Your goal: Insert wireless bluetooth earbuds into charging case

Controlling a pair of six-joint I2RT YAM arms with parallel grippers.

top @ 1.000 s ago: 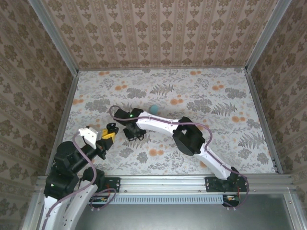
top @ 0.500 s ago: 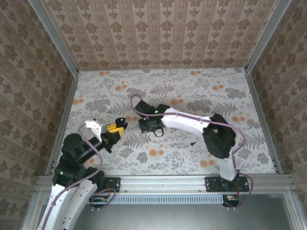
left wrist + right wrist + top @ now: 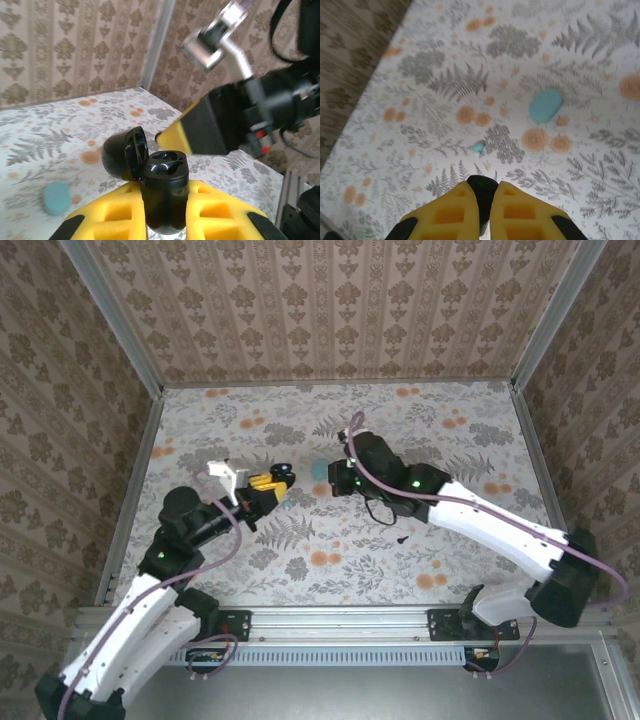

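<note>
While the left claw [image 3: 165, 212] was clamped on the body of the black charging case [image 3: 165, 182], lid [image 3: 121, 154] swung open and sockets apparently empty, the right claw [image 3: 482, 202] was pinched nearly closed on a small dark piece, taken to be a black earbud [image 3: 482, 189].

Position, overhead view: case at 9 o'clock of the right claw, near but apart.

Loose on the desk [image 3: 450, 430]:
- one tiny teal earbud [image 3: 478, 146]
- one larger teal oval [image 3: 546, 105], at 10 o'clock of the right claw
- one black speck [image 3: 402, 538] at 5 o'clock, likely another bud

Risks:
- The bud sat deep between the pads with its orientation unreadable, so it might jam at a socket mouth.
- A hard push could twist the case in its grip or knock the lid shut.
- An early release would drop the bud.
</note>
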